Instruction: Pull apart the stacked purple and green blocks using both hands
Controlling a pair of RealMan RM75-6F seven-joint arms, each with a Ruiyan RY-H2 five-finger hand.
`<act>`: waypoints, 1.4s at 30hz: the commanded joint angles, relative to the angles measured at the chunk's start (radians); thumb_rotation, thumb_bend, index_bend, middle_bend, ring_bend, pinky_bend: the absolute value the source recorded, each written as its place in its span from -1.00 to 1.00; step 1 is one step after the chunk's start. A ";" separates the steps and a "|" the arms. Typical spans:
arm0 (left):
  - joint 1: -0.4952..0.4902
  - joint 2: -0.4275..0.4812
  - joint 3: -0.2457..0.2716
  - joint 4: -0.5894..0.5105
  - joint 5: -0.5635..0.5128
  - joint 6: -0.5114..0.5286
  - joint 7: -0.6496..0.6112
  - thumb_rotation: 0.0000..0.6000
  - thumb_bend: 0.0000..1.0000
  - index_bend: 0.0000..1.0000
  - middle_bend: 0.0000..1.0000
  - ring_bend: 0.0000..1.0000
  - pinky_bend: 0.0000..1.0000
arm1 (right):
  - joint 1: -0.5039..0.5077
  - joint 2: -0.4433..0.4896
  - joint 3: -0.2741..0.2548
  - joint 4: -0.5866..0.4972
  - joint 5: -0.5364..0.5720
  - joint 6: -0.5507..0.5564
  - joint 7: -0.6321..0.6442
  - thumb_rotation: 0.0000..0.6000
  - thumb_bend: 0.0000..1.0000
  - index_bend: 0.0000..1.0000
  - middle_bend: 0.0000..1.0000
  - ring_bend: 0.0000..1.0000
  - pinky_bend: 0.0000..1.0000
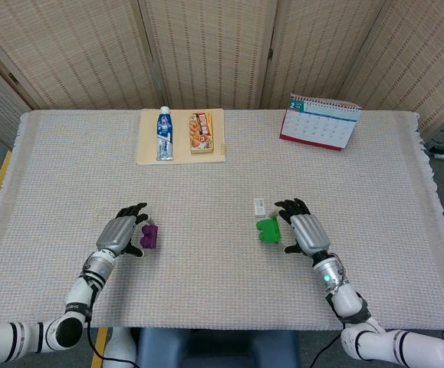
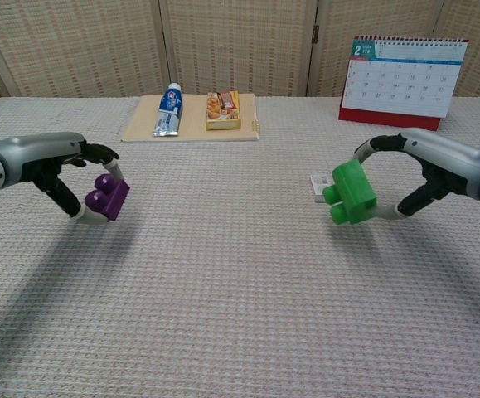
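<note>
The left robot hand (image 2: 53, 170) pinches the purple block (image 2: 109, 196) at about eight o'clock on the bench (image 1: 222, 307). The right robot hand (image 2: 438, 166) pinches the green block (image 2: 351, 192) at about four o'clock, beside a small white card (image 1: 259, 206). The blocks are well apart, so the separation looks done. What seems left is setting each block down and letting go.

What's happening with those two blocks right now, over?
Left hand holds purple block. Right hand holds green block. Blocks fully apart, wide gap between. Small white item just behind green block; nothing in the way.
</note>
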 commanded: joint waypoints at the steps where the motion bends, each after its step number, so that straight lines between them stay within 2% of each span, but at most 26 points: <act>1: 0.004 -0.025 0.005 0.034 0.008 -0.026 -0.020 1.00 -0.27 0.11 -0.82 -1.00 -0.87 | -0.008 0.008 -0.007 -0.001 0.011 -0.007 -0.022 1.00 -0.31 0.53 -0.64 -0.84 -1.00; 3: 0.003 -0.037 0.007 0.056 0.010 -0.040 -0.024 1.00 -0.27 -0.01 -0.83 -1.00 -0.88 | -0.010 0.017 -0.009 -0.007 0.012 -0.011 -0.030 1.00 -0.31 0.50 -0.66 -0.85 -1.00; 4: 0.001 -0.041 0.007 0.064 0.013 -0.046 -0.024 1.00 -0.27 -0.17 -0.86 -1.00 -0.89 | -0.010 0.027 -0.011 -0.015 0.014 -0.020 -0.030 1.00 -0.31 0.42 -0.69 -0.87 -1.00; 6: -0.002 -0.048 0.008 0.081 0.025 -0.057 -0.023 1.00 -0.27 -0.54 -0.94 -1.00 -0.92 | -0.007 0.062 -0.017 -0.044 0.020 -0.051 -0.034 1.00 -0.31 0.07 -0.82 -0.94 -1.00; 7: -0.003 -0.049 0.009 0.086 0.028 -0.061 -0.022 1.00 -0.27 -0.79 -0.98 -1.00 -0.95 | -0.006 0.079 -0.020 -0.058 0.023 -0.064 -0.038 1.00 -0.31 -0.21 -0.90 -0.97 -1.00; 8: -0.006 -0.050 0.011 0.093 0.029 -0.068 -0.017 1.00 -0.27 -0.93 -1.00 -1.00 -0.97 | -0.003 0.100 -0.024 -0.075 0.030 -0.079 -0.049 1.00 -0.31 -0.56 -0.97 -1.00 -1.00; 10: -0.010 -0.053 0.014 0.102 0.031 -0.078 -0.010 1.00 -0.31 -1.00 -1.00 -1.00 -1.00 | 0.000 0.130 -0.025 -0.104 0.041 -0.094 -0.066 1.00 -0.31 -0.91 -1.00 -1.00 -1.00; 11: -0.012 -0.054 0.015 0.105 0.032 -0.083 -0.008 1.00 -0.34 -1.00 -1.00 -1.00 -1.00 | 0.000 0.140 -0.026 -0.115 0.044 -0.099 -0.071 1.00 -0.31 -0.99 -1.00 -1.00 -1.00; 14: -0.010 -0.055 0.014 0.108 0.046 -0.087 -0.014 1.00 -0.43 -1.00 -1.00 -1.00 -1.00 | 0.004 0.173 -0.028 -0.149 0.053 -0.118 -0.079 1.00 -0.32 -1.00 -1.00 -1.00 -1.00; 18: -0.001 -0.033 0.007 0.080 0.073 -0.080 -0.029 1.00 -0.46 -1.00 -1.00 -1.00 -1.00 | 0.000 0.209 -0.031 -0.191 0.023 -0.105 -0.081 1.00 -0.35 -1.00 -1.00 -1.00 -1.00; 23: 0.023 0.080 0.043 -0.044 0.168 -0.030 0.023 1.00 -0.46 -1.00 -1.00 -1.00 -1.00 | -0.023 0.284 -0.040 -0.278 -0.049 -0.038 -0.116 1.00 -0.36 -1.00 -1.00 -1.00 -1.00; 25: 0.049 0.127 0.065 -0.092 0.230 0.020 0.044 1.00 -0.46 -1.00 -1.00 -1.00 -1.00 | -0.042 0.308 -0.050 -0.294 -0.083 0.019 -0.178 1.00 -0.36 -1.00 -1.00 -1.00 -1.00; 27: 0.092 0.171 0.094 -0.127 0.307 0.099 0.063 1.00 -0.46 -1.00 -1.00 -1.00 -1.00 | -0.079 0.304 -0.054 -0.282 -0.094 0.126 -0.312 1.00 -0.36 -1.00 -1.00 -1.00 -1.00; 29: 0.138 0.214 0.127 -0.148 0.371 0.163 0.073 1.00 -0.46 -1.00 -1.00 -1.00 -1.00 | -0.126 0.257 -0.051 -0.243 -0.081 0.257 -0.477 1.00 -0.36 -1.00 -1.00 -1.00 -1.00; 31: 0.177 0.249 0.153 -0.157 0.411 0.204 0.065 1.00 -0.46 -1.00 -1.00 -1.00 -1.00 | -0.163 0.211 -0.054 -0.210 -0.072 0.342 -0.572 1.00 -0.36 -1.00 -1.00 -1.00 -1.00; 33: 0.225 0.274 0.174 -0.144 0.457 0.253 0.028 1.00 -0.46 -1.00 -1.00 -1.00 -1.00 | -0.199 0.186 -0.065 -0.198 -0.060 0.387 -0.596 1.00 -0.36 -1.00 -1.00 -1.00 -1.00; 37: 0.330 0.240 0.192 0.006 0.556 0.365 -0.140 1.00 -0.46 -1.00 -1.00 -1.00 -1.00 | -0.256 0.172 -0.088 -0.153 -0.082 0.450 -0.573 1.00 -0.36 -1.00 -1.00 -1.00 -1.00; 40: 0.377 0.214 0.203 0.107 0.586 0.386 -0.232 1.00 -0.46 -1.00 -1.00 -1.00 -1.00 | -0.288 0.153 -0.090 -0.113 -0.100 0.485 -0.522 1.00 -0.36 -1.00 -1.00 -1.00 -1.00; 42: 0.389 0.202 0.206 0.150 0.591 0.379 -0.244 1.00 -0.46 -1.00 -1.00 -1.00 -1.00 | -0.291 0.166 -0.097 -0.124 -0.109 0.469 -0.508 1.00 -0.36 -1.00 -1.00 -1.00 -1.00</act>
